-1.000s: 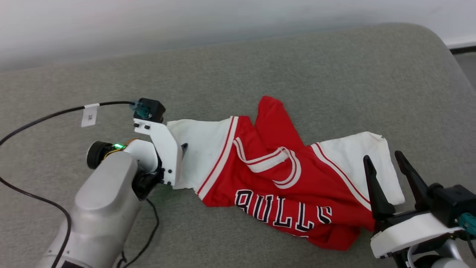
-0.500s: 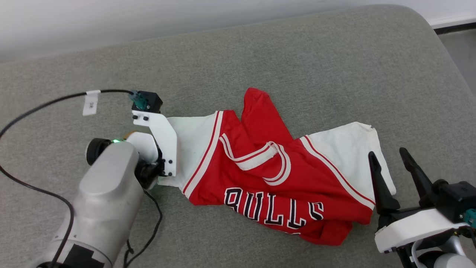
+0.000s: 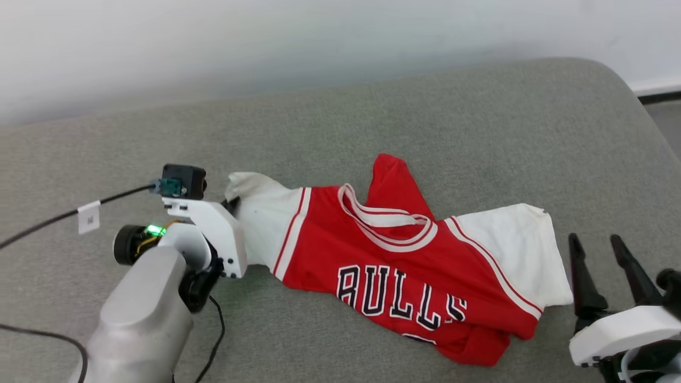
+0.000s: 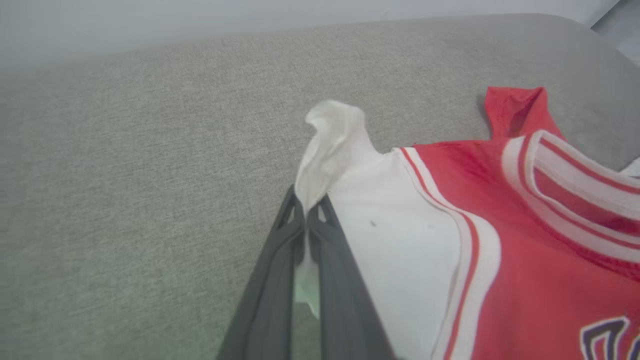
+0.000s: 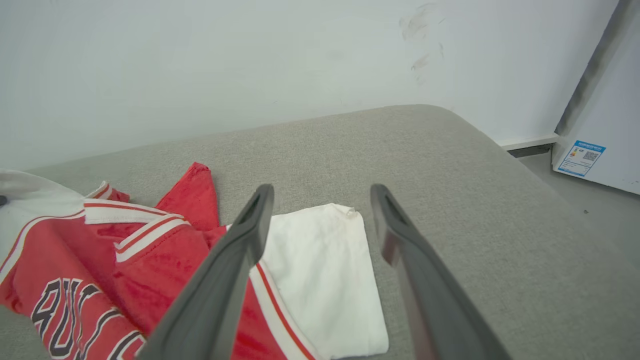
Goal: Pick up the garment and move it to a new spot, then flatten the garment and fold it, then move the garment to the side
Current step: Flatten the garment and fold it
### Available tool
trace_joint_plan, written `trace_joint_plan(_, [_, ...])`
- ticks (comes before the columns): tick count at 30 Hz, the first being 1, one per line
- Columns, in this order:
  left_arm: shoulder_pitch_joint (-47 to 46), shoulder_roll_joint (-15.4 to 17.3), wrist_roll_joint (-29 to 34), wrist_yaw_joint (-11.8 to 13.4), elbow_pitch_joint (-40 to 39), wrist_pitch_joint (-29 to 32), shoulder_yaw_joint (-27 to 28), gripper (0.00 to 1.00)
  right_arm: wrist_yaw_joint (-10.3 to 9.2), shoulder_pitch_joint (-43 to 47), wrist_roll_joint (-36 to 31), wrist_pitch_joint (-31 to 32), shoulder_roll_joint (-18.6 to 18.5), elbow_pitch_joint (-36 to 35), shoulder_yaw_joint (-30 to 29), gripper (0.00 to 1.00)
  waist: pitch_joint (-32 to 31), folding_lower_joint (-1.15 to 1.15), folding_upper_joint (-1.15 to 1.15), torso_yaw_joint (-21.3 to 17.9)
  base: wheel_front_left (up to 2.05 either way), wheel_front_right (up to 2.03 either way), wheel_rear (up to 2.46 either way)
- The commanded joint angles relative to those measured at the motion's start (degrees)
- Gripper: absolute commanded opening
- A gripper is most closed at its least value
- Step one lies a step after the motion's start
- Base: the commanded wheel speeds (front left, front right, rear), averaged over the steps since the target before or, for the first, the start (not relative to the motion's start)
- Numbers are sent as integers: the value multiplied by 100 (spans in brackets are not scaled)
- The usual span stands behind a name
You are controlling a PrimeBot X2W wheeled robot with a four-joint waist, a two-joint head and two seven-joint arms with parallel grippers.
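The garment, a red jersey with white sleeves and black "BULLS" lettering, lies crumpled across the grey cushion. My left gripper is shut on the white left sleeve, whose cuff bunches up above the fingertips. In the head view that gripper sits at the sleeve's left end. My right gripper stands open at the lower right, just right of the other white sleeve, touching nothing. That sleeve lies flat.
A black cable with a white tag trails left from the left wrist. The cushion's rounded right edge drops to a grey floor by a white appliance with a blue label. A white wall stands behind.
My left gripper has pulled the sleeve leftward and up, stretching the jersey wider so the collar and lettering lie flatter. The head camera shifted. The right gripper stays open, lower right.
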Motion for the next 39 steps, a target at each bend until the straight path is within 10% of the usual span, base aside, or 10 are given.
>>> trace_joint_plan(1, [281, 79, -99, -17, -279, 20, 41, 0, -2, -27, 123, 41, 8, 83, -126, 100, -192, -1, 0, 165, 0, 0, 0])
trace_joint_plan(15, [1337, 899, 7, 944, -3911, 666, 191, 0, -1, -1326, 873, 2384, -728, 1398, -908, 100, 427, -1, 0, 515, 0, 0, 0])
trace_joint_plan(30, [1225, 1032, 96, 1262, -5015, 829, 270, 0, -1, -2364, 1166, 4407, -1084, 2559, -337, 100, 1291, -1, 0, 829, 0, 0, 0])
trace_joint_plan(32, [1256, 1038, 71, 1267, -4981, 812, 282, 0, 0, -2346, 1198, 4536, -1024, 2687, -294, 11, 1305, -1, 0, 843, 0, 0, 0])
trace_joint_plan(39, [1317, 1052, -6, 1258, -4759, 730, 342, 0, -1, -2565, 1124, 4121, -1318, 2446, -124, 0, 1094, -1, 0, 820, 0, 0, 0])
